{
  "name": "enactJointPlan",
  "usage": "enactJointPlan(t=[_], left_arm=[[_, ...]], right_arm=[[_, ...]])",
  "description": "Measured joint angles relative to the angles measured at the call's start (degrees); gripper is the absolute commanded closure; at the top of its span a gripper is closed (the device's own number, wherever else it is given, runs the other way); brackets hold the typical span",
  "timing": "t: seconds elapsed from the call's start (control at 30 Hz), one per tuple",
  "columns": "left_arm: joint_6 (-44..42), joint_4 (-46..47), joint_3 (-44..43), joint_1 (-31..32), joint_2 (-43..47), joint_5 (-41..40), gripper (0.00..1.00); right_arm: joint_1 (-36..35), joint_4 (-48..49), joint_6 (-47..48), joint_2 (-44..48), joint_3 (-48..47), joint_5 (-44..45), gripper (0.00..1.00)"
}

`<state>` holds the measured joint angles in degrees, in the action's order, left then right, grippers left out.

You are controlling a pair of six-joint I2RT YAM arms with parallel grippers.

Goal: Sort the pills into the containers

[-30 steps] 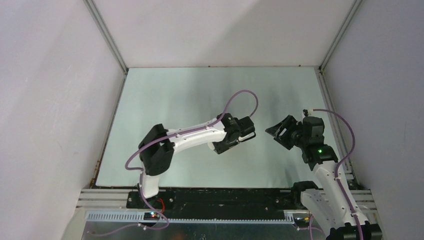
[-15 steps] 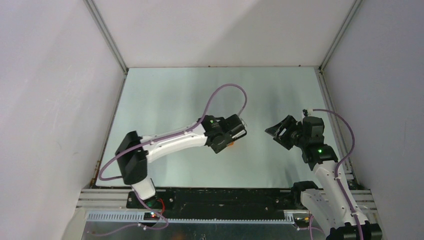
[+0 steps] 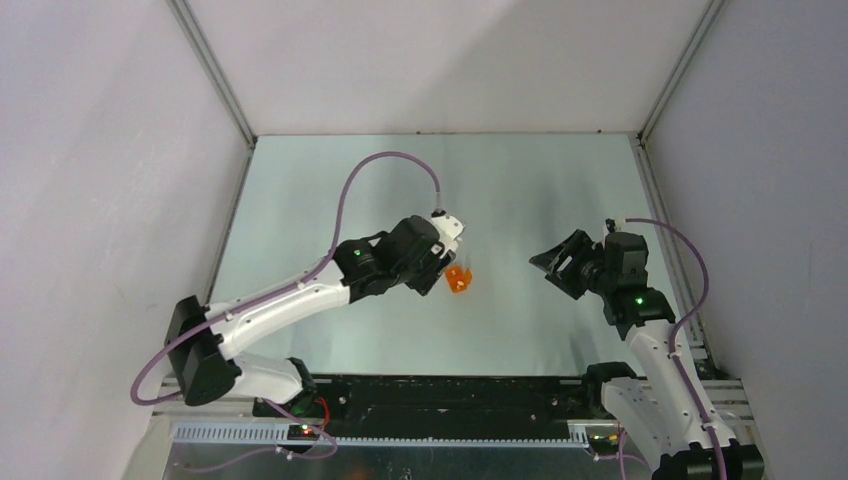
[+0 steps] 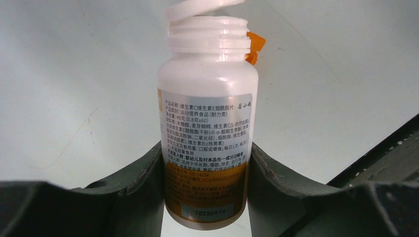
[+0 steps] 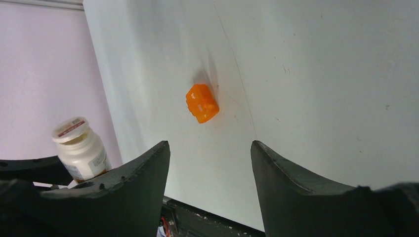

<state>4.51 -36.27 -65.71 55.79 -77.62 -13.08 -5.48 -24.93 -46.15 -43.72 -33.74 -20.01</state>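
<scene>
My left gripper (image 3: 441, 262) is shut on the white pill bottle (image 4: 207, 123), gripping its lower labelled half. The bottle's white cap (image 4: 200, 8) sits tilted over the threaded neck. The bottle also shows in the right wrist view (image 5: 82, 149), with a red mark on its cap. The orange translucent cup (image 3: 458, 280) stands on the table just right of the left gripper; it peeks out behind the bottle (image 4: 254, 45) and shows in the right wrist view (image 5: 202, 103). My right gripper (image 3: 556, 263) is open and empty (image 5: 210, 153), right of the cup. No loose pills show.
The grey table (image 3: 330, 200) is enclosed by white walls on three sides. A black rail (image 3: 450, 392) runs along the near edge by the arm bases. The left arm's purple cable (image 3: 385, 160) loops above the table.
The left arm has moved, raising and tilting its gripper and the bottle. This uncovered the orange cup. The right arm has stayed still.
</scene>
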Motion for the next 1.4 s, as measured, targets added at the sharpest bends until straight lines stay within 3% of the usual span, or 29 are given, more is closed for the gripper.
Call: enactJointPlan(t=[0.6,0.9,1.2,1.4], left_arm=[[-0.11,17.11,9.27,-2.73,12.92,6.08,1.0],[-0.44,37.55,14.86,-5.07,20.92,12.02,1.0],[0.59,63.14,21.07,-7.1,25.73,12.94,1.0],[4.22,71.76,21.07,-7.13,24.87,16.37,1.0]], right_arm=[[-1.55,1.44,-0.59,-0.48,0.0,-0.44,0.32],[-8.22,2.01,2.1,0.02,-4.04,0.46,0.23],[-20.87,5.33,9.46,0.46,-17.29,2.4,0.18],[-25.7,8.59,12.02,-2.49,-24.7,2.73,0.13]])
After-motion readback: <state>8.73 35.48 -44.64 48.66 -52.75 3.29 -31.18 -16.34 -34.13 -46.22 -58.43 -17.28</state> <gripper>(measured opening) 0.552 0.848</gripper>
